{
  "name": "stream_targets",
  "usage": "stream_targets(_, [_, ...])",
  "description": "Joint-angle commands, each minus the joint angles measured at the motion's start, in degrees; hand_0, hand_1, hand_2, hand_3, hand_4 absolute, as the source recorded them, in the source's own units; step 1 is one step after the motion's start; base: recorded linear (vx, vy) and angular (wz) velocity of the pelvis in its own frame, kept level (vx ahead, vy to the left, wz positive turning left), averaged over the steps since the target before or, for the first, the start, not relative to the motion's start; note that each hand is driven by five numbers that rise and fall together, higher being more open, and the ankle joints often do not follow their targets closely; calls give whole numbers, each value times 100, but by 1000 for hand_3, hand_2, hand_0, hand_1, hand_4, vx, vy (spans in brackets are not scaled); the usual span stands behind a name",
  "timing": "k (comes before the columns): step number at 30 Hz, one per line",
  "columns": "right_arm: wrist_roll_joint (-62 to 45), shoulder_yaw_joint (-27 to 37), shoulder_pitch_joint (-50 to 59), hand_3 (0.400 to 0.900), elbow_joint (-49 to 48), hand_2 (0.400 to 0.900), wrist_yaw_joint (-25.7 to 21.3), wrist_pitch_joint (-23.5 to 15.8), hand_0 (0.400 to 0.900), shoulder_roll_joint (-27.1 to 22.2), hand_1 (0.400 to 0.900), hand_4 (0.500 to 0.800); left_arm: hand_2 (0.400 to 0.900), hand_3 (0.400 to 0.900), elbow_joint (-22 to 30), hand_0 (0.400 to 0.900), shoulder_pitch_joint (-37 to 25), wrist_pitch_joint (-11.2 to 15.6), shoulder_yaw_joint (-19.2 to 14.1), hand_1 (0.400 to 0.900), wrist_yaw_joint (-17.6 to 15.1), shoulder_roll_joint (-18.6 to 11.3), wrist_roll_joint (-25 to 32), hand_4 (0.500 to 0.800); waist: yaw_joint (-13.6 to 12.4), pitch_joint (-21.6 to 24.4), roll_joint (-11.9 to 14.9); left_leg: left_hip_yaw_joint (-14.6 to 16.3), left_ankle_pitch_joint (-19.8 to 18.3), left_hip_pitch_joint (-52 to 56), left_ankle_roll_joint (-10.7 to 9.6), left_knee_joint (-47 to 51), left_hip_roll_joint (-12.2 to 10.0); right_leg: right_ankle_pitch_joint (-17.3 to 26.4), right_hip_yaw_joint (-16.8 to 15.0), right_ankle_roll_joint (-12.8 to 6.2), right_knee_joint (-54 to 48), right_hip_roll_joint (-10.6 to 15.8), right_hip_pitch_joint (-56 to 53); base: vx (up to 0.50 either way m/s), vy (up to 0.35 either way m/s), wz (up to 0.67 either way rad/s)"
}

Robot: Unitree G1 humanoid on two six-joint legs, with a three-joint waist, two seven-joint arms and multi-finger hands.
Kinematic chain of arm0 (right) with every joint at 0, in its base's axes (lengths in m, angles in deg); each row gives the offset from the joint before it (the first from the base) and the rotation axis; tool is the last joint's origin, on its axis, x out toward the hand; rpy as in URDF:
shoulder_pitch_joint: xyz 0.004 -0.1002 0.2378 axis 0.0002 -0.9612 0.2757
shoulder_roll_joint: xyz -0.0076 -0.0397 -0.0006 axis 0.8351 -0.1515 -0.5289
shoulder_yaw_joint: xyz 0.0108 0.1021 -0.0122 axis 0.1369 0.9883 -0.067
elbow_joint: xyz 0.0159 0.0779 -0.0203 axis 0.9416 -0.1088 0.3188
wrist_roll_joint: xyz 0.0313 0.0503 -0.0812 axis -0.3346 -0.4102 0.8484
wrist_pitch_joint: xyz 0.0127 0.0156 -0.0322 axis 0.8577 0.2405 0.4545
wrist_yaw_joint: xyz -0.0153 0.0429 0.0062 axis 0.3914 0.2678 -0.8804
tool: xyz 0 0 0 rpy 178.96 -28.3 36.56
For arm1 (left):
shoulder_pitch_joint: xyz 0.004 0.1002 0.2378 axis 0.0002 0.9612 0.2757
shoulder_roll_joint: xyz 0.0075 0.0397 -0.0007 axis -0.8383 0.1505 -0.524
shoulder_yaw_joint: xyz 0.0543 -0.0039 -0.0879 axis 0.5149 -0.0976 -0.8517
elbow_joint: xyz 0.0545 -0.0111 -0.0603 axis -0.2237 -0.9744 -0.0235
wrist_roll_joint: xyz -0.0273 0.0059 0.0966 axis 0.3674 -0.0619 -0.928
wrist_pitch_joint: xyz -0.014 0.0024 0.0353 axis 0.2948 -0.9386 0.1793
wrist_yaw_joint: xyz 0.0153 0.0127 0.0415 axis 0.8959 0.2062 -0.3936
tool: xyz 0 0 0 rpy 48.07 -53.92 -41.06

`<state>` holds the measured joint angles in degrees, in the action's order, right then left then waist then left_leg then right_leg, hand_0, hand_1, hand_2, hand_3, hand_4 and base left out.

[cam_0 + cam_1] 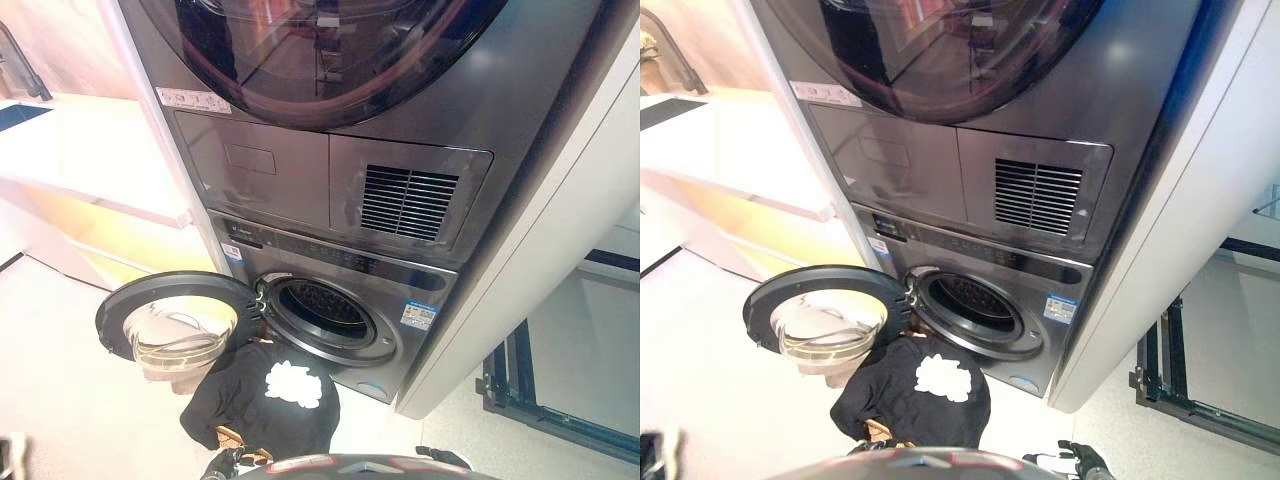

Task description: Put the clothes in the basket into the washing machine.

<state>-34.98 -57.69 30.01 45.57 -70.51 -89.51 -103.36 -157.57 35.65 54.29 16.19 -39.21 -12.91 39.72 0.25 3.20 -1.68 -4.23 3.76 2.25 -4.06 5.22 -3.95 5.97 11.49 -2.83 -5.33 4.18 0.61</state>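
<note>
We see the black garment (262,400) with its white print heaped just below the washing machine's open drum (325,305), door (172,318) swung left. We should lift it high over the rim. Both hands (1080,460) barely show; the right one's fingers are spread open, but we cannot tell the left one's grip.
</note>
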Motion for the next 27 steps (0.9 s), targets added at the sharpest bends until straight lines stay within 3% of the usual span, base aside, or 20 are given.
stream_targets(1, [28, -71, 258, 900, 183, 900, 39, -121, 900, 24, 900, 800, 900, 900, -202, 900, -352, 105, -254, 900, 35, -114, 58, 800, 28, -106, 280, 58, -272, -8, 265, -22, 472, -172, -225, -350, 48, 12, -338, 0, 0, 0])
stream_targets(7, [16, -39, 268, 900, 182, 900, 25, -114, 900, 23, 900, 800, 900, 900, -193, 900, -396, 124, -170, 900, -18, -135, -137, 800, 45, -124, 279, 80, -280, -6, 263, -22, 477, -165, -228, -354, 40, 6, -329, 1, 0, -1])
stream_targets(10, [-82, 65, 296, 900, 203, 900, -11, -104, 900, -23, 900, 800, 900, 900, -67, 900, -518, 175, 75, 900, -115, -201, -520, 800, 80, -151, 284, 113, -285, -25, 262, -22, 470, -152, -275, -358, 37, -7, -291, 5, -6, -9])
stream_targets(11, [-137, 113, 306, 900, 202, 900, -24, -113, 900, -50, 900, 800, 900, 900, 12, 900, -586, 202, 232, 900, -111, -235, -696, 800, 101, -166, 280, 135, -288, -38, 259, -22, 466, -145, -287, -364, 38, -11, -264, -17, -1, -16])
stream_targets(12, [-178, 158, 345, 900, 202, 900, -63, -115, 900, -122, 900, 800, 900, 900, 131, 900, -720, 256, 613, 900, -159, -306, -1180, 800, 143, -205, 273, 164, -284, -84, 257, -22, 464, -125, -328, -371, 45, -24, -189, -17, -1, -17])
stream_targets(13, [-177, 162, 345, 900, 202, 900, -63, -115, 900, -122, 900, 800, 900, 900, 132, 900, -721, 255, 616, 900, -161, -306, -1182, 800, 135, -204, 273, 169, -286, -84, 257, -22, 463, -125, -333, -371, 47, -25, -187, -29, -3, -17])
stream_targets(15, [-315, 265, 505, 900, 260, 900, -127, -149, 900, -300, 900, 800, 900, 900, 446, 900, -1035, 334, 1243, 900, -358, -532, -1896, 800, 196, -314, 277, 217, -254, -234, 260, -22, 452, -80, -394, -383, 69, -41, 10, -53, -9, -14])
stream_targets(17, [-369, 296, 554, 900, 320, 900, -133, -147, 900, -350, 900, 800, 900, 900, 554, 900, -1177, 370, 1436, 900, -424, -610, -2116, 800, 203, -345, 282, 228, -236, -297, 260, -22, 453, -64, -402, -384, 80, -47, 75, -46, -8, -7])
stream_targets(18, [-430, 337, 633, 900, 453, 900, -147, -126, 900, -439, 900, 800, 900, 900, 683, 900, -1421, 401, 1766, 900, -472, -707, -2403, 800, 241, -433, 283, 225, -194, -431, 256, -22, 451, -38, -392, -389, 107, -47, 217, -45, -7, -3])
stream_targets(21, [-478, 424, 727, 900, 602, 900, -183, -106, 900, -523, 900, 800, 900, 900, 730, 900, -1752, 392, 1954, 900, -617, -781, -2650, 800, 289, -511, 282, 221, -156, -597, 255, -22, 451, -14, -373, -388, 125, -54, 372, -70, -4, -1])
stream_targets(24, [-863, 600, 1109, 900, 641, 900, -362, -161, 900, -762, 900, 800, 900, 900, 954, 900, -2555, 408, 2439, 900, -980, -833, -2954, 800, 396, -878, 244, 204, -17, -1053, 280, -22, 456, -6, -369, -349, 409, -74, 943, -178, -1, -1])
stream_targets(25, [-864, 606, 1118, 900, 645, 900, -361, -162, 900, -764, 900, 800, 900, 900, 948, 900, -2566, 410, 2441, 900, -984, -828, -2957, 800, 392, -869, 242, 203, -12, -1074, 280, -22, 456, -14, -369, -348, 429, -72, 974, -80, 2, -2])
stream_targets(27, [-1085, 743, 1213, 900, 668, 900, -465, -225, 900, -910, 900, 800, 900, 900, 1026, 900, -3023, 368, 2847, 900, -1228, -889, -3438, 800, 463, -1101, 204, 212, 56, -1252, 311, -36, 470, -22, -392, -328, 552, -60, 1205, -65, 12, -6])
